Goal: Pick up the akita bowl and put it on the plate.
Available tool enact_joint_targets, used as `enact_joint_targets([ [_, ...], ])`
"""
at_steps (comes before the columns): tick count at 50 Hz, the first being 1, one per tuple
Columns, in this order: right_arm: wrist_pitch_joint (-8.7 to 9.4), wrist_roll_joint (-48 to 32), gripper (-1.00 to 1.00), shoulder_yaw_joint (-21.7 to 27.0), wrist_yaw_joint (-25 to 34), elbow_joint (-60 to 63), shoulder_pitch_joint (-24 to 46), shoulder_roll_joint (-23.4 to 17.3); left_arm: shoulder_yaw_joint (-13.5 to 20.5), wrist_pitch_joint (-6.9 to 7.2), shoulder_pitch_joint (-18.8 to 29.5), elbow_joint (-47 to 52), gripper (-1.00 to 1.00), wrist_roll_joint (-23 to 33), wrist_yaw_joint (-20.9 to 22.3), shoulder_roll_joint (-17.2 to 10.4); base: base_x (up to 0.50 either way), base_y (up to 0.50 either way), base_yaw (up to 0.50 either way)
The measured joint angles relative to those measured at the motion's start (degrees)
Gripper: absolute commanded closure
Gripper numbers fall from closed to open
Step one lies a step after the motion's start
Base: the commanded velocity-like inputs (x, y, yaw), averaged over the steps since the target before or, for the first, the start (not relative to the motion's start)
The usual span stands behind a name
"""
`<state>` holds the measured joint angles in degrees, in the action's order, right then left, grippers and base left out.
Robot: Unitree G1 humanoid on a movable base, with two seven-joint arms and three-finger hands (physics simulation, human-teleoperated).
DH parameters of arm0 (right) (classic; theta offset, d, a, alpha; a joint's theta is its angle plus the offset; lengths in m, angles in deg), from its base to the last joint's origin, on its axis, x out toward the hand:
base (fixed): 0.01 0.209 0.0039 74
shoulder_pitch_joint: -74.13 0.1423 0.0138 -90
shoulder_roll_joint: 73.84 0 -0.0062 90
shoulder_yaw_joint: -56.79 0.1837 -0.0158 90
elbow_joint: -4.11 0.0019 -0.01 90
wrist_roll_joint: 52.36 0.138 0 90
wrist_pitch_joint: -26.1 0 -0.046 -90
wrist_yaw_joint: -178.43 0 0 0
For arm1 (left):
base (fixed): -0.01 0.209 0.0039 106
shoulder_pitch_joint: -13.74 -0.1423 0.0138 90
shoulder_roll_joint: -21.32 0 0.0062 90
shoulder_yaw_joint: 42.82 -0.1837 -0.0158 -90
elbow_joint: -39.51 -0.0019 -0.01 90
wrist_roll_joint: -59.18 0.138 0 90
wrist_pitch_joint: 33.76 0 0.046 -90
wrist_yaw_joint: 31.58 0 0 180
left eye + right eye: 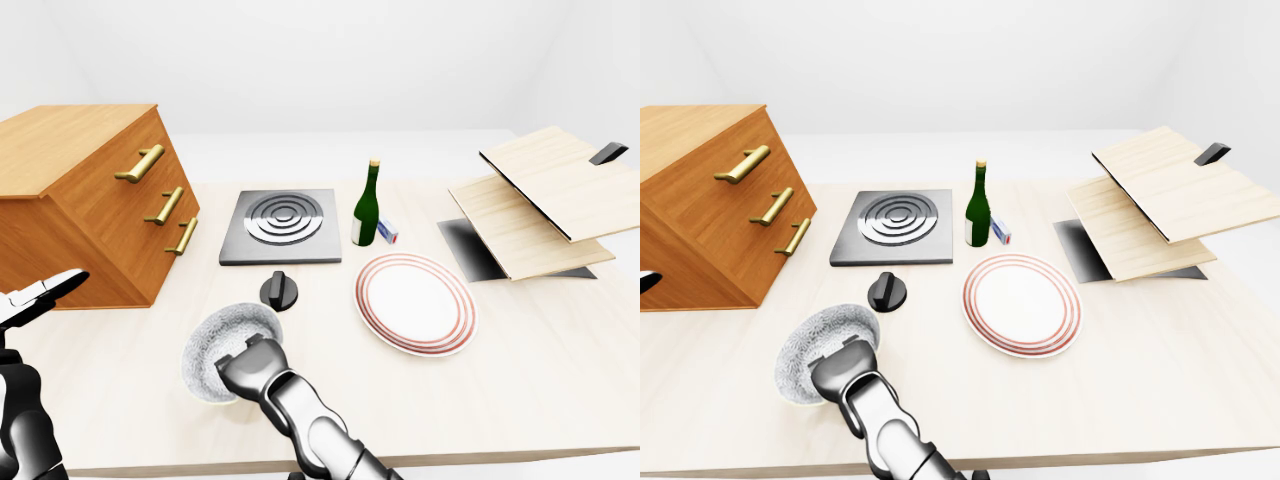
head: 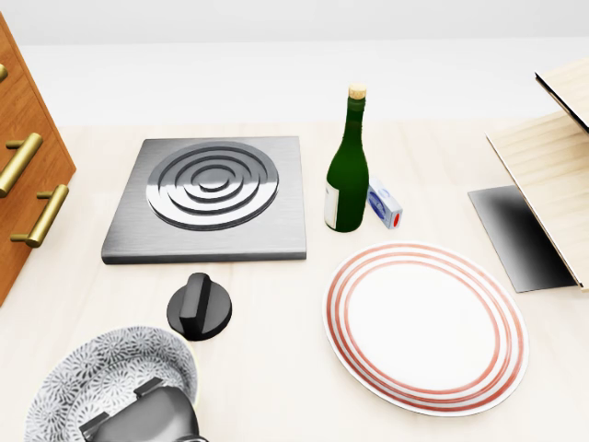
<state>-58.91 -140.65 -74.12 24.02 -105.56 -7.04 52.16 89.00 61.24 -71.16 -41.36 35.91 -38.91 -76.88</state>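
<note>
while the right hand is reaching over the akita bowl, fingers hidden, grip cannot be told, bowl is sitting near the bench lower edge, left of the plate and apart, left hand is hanging past the left edge, spread unclear
</note>
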Motion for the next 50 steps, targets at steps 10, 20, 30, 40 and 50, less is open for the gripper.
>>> enact_joint_targets([
  [10,0.01,-0.7,1.00,-0.1,0.8,0.1,0.1,0.0,-0.1,0.00,0.1,-0.1,-1.00,0.0,-0.1,0.0,0.00,0.00,0.00],
  [20,0.01,-3.1,1.00,-0.2,4.8,3.1,-0.3,0.0,0.0,0.00,0.1,0.2,-1.00,-0.2,-0.2,-0.1,0.00,0.00,0.00],
  [30,0.01,-5.4,1.00,-0.3,9.1,6.8,-0.7,0.0,0.0,0.00,0.1,0.2,-1.00,-0.1,-0.3,-0.1,0.00,0.00,0.00],
  [40,0.01,-7.3,1.00,-0.4,12.0,9.5,-0.9,0.0,0.0,0.00,0.2,0.2,-1.00,-0.2,-0.4,-0.1,0.00,0.00,0.00],
  [50,0.01,-8.5,1.00,-0.6,13.5,11.5,-1.5,0.0,0.1,0.00,0.1,0.3,-1.00,-0.2,-0.5,-0.2,0.00,0.00,0.00],
])
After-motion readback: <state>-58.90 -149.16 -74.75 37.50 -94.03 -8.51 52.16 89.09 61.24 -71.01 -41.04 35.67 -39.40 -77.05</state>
